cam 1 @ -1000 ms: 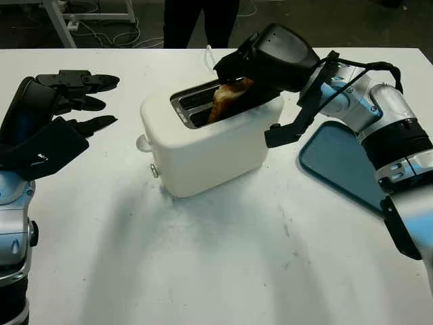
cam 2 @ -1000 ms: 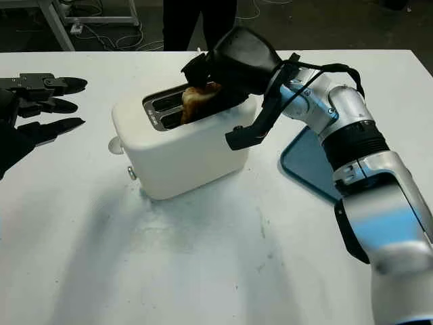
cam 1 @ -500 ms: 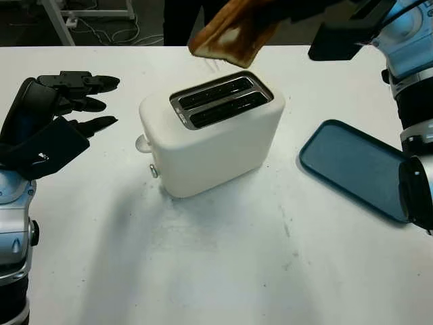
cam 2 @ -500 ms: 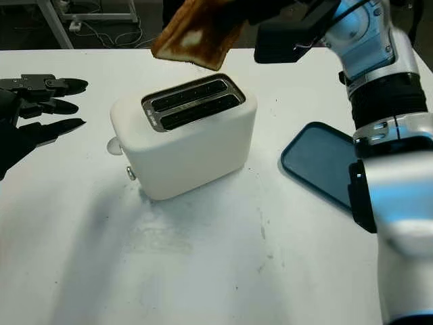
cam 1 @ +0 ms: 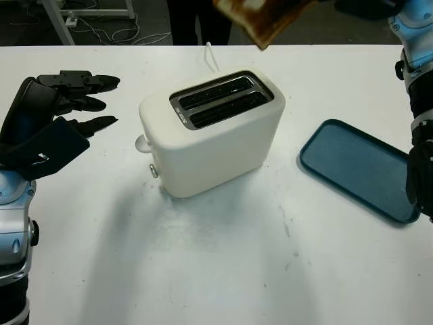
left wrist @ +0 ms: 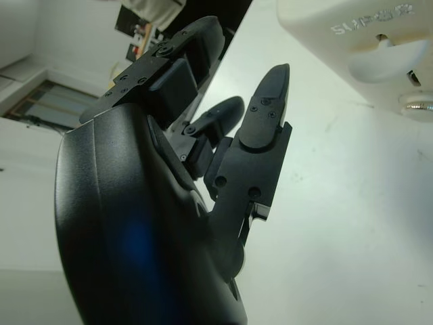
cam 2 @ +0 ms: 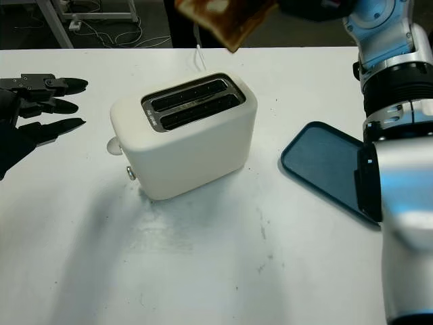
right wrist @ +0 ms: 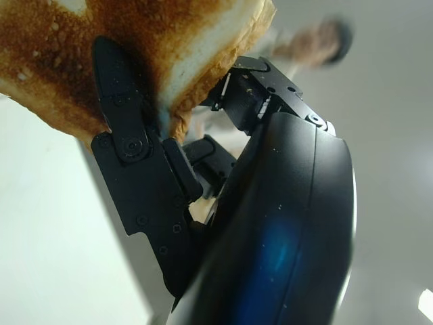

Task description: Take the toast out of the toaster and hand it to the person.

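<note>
A: Right wrist view: the right hand (right wrist: 203, 176) has its fingers (right wrist: 128, 145) clamped on both faces of the toast (right wrist: 101, 54).

B: Location in the head views?

A: Top centre of the frame, above and beyond the toaster (cam 1: 213, 132), both slots empty. Left hand (cam 1: 47, 118) is open at far left, holding nothing.

B: Procedure?

A: Keep the clamp firm, extend over the surface (cam 1: 216, 257) toward the person (cam 1: 199, 20), release only when taken.

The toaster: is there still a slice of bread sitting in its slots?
No, both slots of the toaster are empty; the toast is held above it.
</note>
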`<state>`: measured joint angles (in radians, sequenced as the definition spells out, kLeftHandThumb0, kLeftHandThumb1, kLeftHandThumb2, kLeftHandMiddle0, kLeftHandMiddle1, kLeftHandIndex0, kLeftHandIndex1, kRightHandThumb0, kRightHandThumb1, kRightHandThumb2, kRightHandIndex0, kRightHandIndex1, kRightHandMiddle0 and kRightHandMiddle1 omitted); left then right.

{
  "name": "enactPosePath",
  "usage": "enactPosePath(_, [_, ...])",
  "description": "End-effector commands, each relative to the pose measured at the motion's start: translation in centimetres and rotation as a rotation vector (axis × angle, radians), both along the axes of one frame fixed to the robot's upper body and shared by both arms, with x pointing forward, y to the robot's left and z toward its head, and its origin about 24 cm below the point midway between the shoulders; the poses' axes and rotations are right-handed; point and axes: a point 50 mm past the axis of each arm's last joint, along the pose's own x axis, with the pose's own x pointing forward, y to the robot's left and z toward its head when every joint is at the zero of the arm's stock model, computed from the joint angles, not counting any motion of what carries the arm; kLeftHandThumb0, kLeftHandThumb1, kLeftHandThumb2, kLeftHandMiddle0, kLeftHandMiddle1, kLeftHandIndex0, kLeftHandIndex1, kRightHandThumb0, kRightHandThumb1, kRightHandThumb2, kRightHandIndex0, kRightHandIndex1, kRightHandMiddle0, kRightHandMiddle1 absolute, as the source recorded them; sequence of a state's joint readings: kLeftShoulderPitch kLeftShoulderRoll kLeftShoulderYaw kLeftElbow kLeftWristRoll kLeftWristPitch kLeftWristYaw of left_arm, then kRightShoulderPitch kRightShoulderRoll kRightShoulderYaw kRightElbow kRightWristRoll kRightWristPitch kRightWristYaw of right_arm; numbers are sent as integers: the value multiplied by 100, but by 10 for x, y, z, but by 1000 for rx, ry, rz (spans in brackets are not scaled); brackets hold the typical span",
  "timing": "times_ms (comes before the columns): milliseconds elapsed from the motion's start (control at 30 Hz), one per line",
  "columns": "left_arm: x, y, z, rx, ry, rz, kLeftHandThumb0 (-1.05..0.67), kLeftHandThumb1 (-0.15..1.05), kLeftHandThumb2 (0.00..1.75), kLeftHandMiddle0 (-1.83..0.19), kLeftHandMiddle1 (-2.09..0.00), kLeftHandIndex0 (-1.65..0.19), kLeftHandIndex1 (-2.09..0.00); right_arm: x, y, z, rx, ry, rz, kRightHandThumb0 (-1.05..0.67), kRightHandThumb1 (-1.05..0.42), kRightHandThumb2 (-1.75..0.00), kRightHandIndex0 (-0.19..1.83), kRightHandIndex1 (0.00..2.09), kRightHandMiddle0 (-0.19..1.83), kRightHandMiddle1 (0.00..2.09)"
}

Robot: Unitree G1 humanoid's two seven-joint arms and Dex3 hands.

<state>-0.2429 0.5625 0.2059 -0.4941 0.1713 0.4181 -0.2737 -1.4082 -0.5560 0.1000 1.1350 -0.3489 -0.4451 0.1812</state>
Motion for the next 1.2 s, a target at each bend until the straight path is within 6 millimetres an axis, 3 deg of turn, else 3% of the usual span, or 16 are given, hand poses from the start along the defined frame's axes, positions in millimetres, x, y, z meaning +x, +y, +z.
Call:
enactPosePath(0, [-2,3,0,5,-20,15,-18,85,0,-67,-58,-84,-1,4,-4,-1,106,23,-40,-56,-92,-35,117,175,90,175])
enactPosePath(367, [-1,4,-3,-10,-8,24,-19,85,0,-66,-58,-85,-1,19,-20,-51,360,201,-238,-42,-92,-38,104,175,75,175])
enactPosePath(500, [-1,4,-3,-18,-8,27,-20,85,0,-66,-58,-85,-1,21,-23,-68,425,231,-290,-31,-92,-38,95,175,54,175])
enactPosePath(700, [-1,4,-5,-19,-5,31,-19,85,0,-66,-58,-85,-1,22,-26,-88,481,283,-328,-20,-92,-39,86,175,48,175])
enactPosePath(833, [-1,4,-5,-25,-6,19,-16,85,0,-66,-59,-84,0,23,-24,-101,577,337,-338,-12,-92,-42,75,175,31,175])
enactPosePath(900, [-2,4,-4,-18,-3,23,-16,85,0,-66,-59,-84,0,23,-24,-108,559,347,-366,-13,-92,-41,62,175,15,159])
enactPosePath(967, [-2,4,-4,-15,-3,24,-17,85,0,-66,-59,-84,0,22,-25,-116,510,352,-396,-12,-92,-41,63,175,17,171])
enactPosePath(1067, [-2,4,-4,-18,-2,24,-18,85,0,-66,-59,-84,0,22,-25,-125,544,387,-419,-13,-92,-37,59,175,8,171])
enactPosePath(1100, [-2,4,-4,-18,-1,24,-17,85,0,-66,-59,-84,0,22,-24,-127,549,400,-428,-12,-92,-37,56,175,4,162])
enactPosePath(1167, [-2,4,-4,-19,-1,23,-16,85,0,-66,-59,-84,0,22,-23,-132,529,420,-446,-13,-92,-36,49,175,13,100])
